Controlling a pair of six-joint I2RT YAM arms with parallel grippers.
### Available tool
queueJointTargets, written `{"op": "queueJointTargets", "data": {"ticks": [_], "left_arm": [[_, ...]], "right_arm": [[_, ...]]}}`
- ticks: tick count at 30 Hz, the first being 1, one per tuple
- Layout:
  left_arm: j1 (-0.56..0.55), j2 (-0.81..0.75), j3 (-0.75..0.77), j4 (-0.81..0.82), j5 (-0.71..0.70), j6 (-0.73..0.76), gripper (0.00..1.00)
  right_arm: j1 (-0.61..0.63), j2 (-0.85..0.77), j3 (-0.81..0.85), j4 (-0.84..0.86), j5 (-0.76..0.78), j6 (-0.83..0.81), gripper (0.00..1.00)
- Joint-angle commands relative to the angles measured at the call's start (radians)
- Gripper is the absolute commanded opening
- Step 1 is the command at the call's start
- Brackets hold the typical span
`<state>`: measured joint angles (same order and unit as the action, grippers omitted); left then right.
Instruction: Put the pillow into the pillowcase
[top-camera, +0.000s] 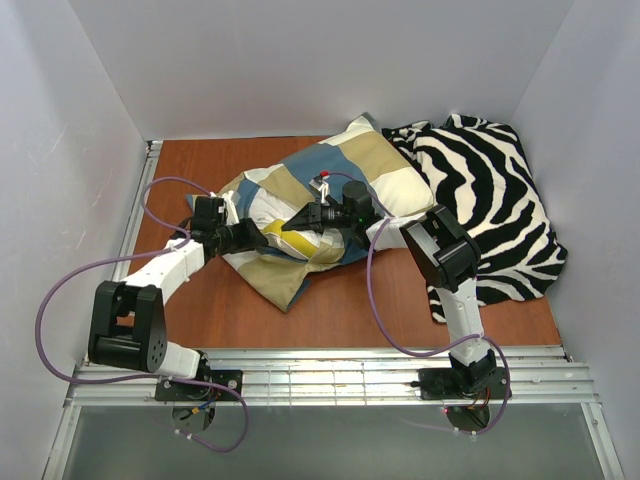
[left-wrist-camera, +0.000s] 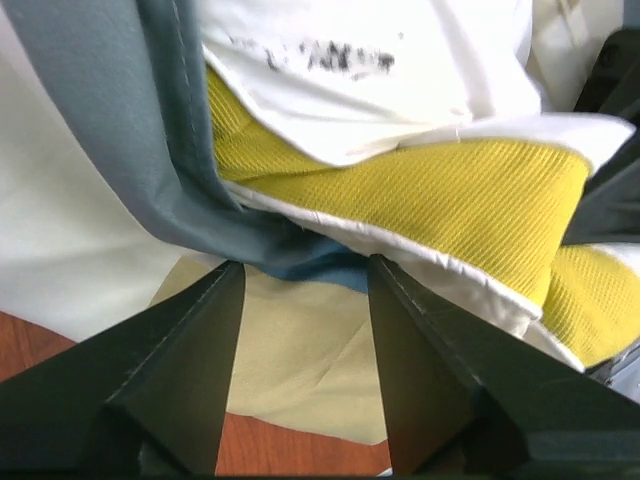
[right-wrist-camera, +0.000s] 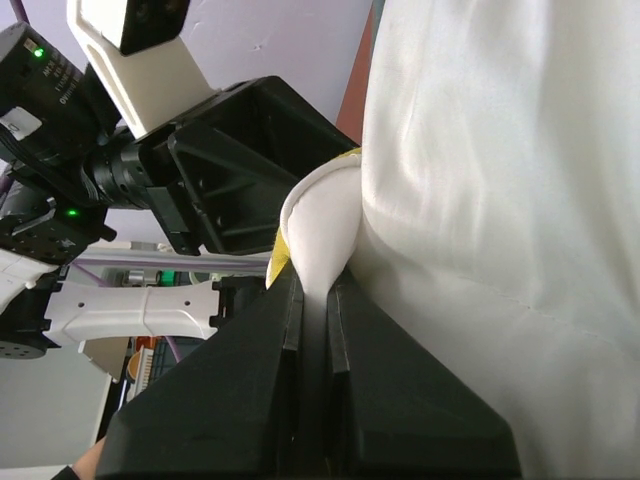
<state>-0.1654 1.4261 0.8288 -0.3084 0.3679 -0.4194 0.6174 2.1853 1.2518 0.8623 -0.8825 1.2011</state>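
Observation:
The checked pillowcase lies bunched in the middle of the table, its blue edging hanging over the pillow. The pillow is white with a yellow side and sits at the case's mouth. My left gripper is at the left side of the bundle. Its jaws stand open, with tan pillowcase cloth and table beneath the gap and the blue hem just past the tips. My right gripper reaches in from the right and is shut on a white fold of the pillow.
A black-and-white zebra cloth is heaped at the back right, beside the right arm. Bare wooden table lies in front of the pillowcase. White walls close off the left, back and right. The left arm's wrist is close to the left of the right gripper.

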Motion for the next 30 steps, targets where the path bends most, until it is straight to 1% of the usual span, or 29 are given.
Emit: {"op": "queueJointTargets", "data": {"ticks": [1,5,8,9,12,13,16,21,23,24,25,26,30], "left_arm": [[-0.011,-0.027,-0.057,0.047,0.022,-0.05,0.49],[-0.045,0.026,-0.089,0.129,-0.003,-0.091,0.48],[-0.06,0.033,-0.099,0.138,0.0,-0.11,0.44],[-0.065,0.028,-0.103,0.14,-0.023,-0.114,0.44],[-0.065,0.03,-0.102,0.166,-0.067,-0.128,0.5],[-0.065,0.027,-0.106,0.179,-0.058,-0.14,0.53],[-0.065,-0.009,-0.132,0.236,-0.008,-0.154,0.56],[-0.065,-0.047,-0.146,0.218,-0.049,-0.179,0.61],[-0.065,-0.018,-0.142,0.222,-0.081,-0.205,0.63],[-0.065,0.022,-0.14,0.229,-0.099,-0.217,0.63],[-0.065,0.022,-0.134,0.232,-0.099,-0.226,0.64],[-0.065,0.066,-0.123,0.238,-0.112,-0.254,0.65],[-0.065,0.158,-0.083,0.252,-0.144,-0.297,0.66]], "right_arm": [[-0.016,-0.013,0.009,0.024,0.056,0.005,0.01],[-0.015,-0.009,0.017,0.038,0.057,0.034,0.01],[-0.016,-0.013,0.02,0.038,0.06,0.038,0.01],[-0.015,-0.012,0.027,0.037,0.059,0.04,0.01],[-0.015,-0.015,0.023,0.041,0.053,0.043,0.01],[-0.013,-0.018,0.018,0.044,0.053,0.043,0.01],[-0.01,-0.021,0.0,0.046,0.048,0.045,0.01],[-0.008,-0.028,-0.011,0.069,0.05,0.063,0.01],[-0.005,-0.027,-0.02,0.101,0.05,0.092,0.01],[-0.002,-0.027,-0.028,0.127,0.05,0.119,0.01],[-0.001,-0.025,-0.031,0.138,0.047,0.129,0.01],[0.001,-0.03,-0.034,0.145,0.047,0.133,0.01],[0.007,-0.041,-0.045,0.15,0.05,0.137,0.01]]}}
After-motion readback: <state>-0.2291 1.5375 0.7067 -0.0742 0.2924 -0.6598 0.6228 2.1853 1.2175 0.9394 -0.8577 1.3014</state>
